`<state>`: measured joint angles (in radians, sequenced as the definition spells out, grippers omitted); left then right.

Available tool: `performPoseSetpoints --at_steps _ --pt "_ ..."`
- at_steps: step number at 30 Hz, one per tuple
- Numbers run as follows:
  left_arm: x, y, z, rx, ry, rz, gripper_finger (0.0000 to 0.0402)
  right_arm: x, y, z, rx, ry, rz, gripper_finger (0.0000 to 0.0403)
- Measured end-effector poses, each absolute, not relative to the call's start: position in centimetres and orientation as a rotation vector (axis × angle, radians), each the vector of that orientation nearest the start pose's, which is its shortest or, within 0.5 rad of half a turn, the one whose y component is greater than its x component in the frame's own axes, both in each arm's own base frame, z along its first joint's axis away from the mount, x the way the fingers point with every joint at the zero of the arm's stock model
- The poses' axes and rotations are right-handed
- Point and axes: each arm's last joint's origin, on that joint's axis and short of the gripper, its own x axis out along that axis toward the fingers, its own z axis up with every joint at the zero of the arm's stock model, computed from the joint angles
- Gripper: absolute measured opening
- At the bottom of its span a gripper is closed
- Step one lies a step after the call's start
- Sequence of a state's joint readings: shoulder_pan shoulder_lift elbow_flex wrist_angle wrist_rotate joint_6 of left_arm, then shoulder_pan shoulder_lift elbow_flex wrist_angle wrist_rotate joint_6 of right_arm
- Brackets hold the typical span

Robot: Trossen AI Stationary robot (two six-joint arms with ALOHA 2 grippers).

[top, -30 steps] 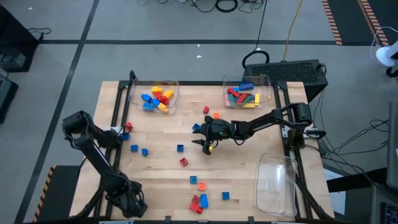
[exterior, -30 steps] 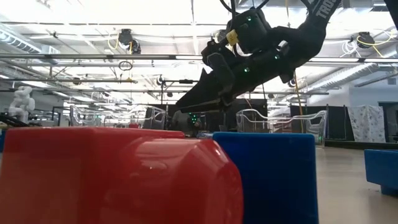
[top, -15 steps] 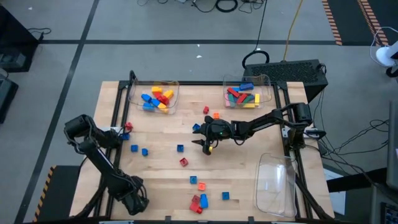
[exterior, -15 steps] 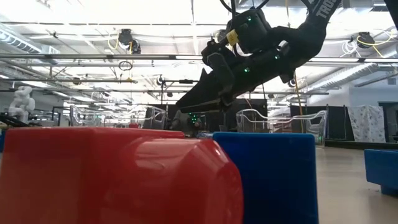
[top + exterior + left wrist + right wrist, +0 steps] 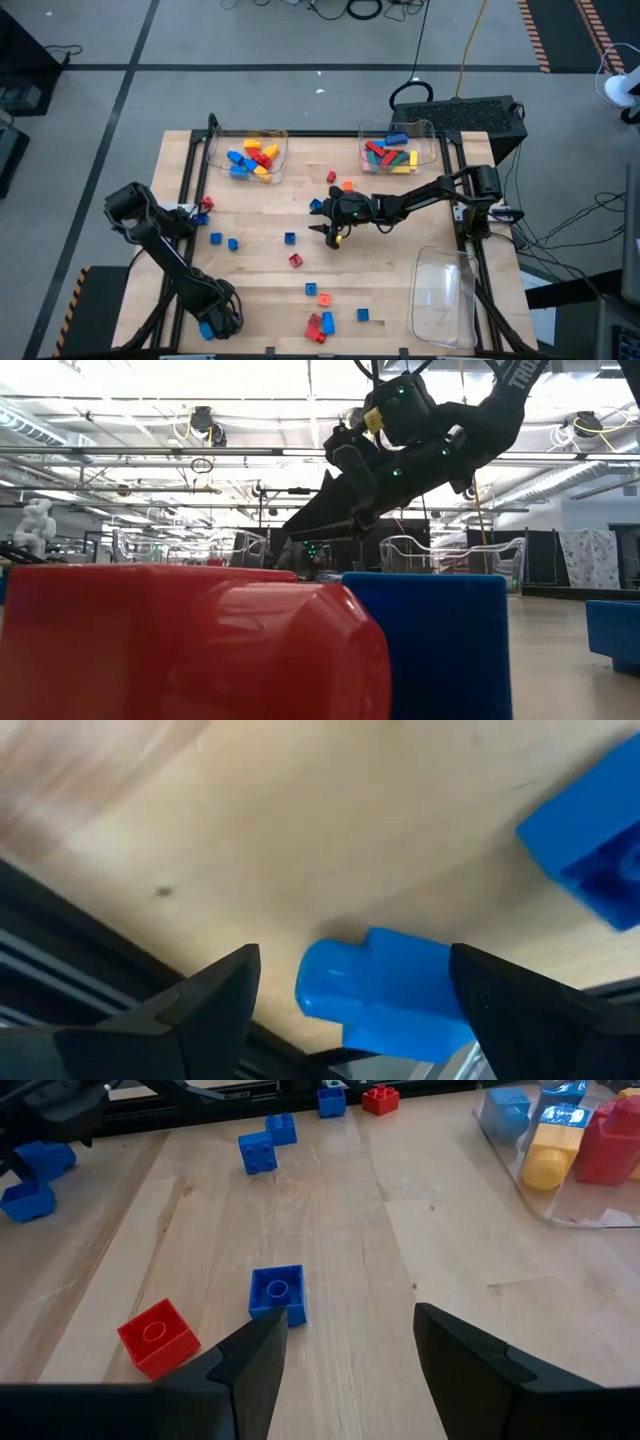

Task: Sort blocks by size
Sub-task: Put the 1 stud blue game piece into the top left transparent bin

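The right claw (image 5: 345,1365) hung open over the worktop (image 5: 340,1230), a blue block (image 5: 277,1293) centre-left, a red block (image 5: 155,1336) lower left.

Red, blue, yellow, green and orange blocks (image 5: 250,160), pale wooden table (image 5: 400,270), dark arms

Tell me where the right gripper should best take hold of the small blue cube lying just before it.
Grip the blue cube by two opposite flat side walls, coming down from above with the open right gripper. It sits hollow side up and free on all sides; the red cube lies apart from it. The left gripper is far off, at the edge of the table.
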<state>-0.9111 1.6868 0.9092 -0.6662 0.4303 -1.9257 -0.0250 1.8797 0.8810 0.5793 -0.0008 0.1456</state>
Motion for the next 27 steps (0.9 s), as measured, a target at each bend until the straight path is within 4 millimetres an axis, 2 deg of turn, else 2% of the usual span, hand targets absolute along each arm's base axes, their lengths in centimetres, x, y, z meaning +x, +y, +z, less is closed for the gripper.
performPoseSetpoints --at_steps 9,15,20,27 --pt "17.8 -21.5 14.4 -0.887 1.804 0.491 0.0328 37.1 -0.9 14.2 0.154 0.423 -0.055 0.0208" --pt "18.1 -21.7 14.6 -0.896 1.906 0.335 0.0363 37.1 -0.9 14.1 0.156 0.425 -0.056 0.0208" --pt "17.8 -21.9 14.6 -0.890 1.929 0.339 0.0383 37.1 -0.9 14.1 0.152 0.426 -0.055 0.0208" --pt "16.7 -22.7 14.6 -0.874 1.927 0.372 0.0385 37.1 -0.9 14.1 0.149 0.426 -0.054 0.0208"
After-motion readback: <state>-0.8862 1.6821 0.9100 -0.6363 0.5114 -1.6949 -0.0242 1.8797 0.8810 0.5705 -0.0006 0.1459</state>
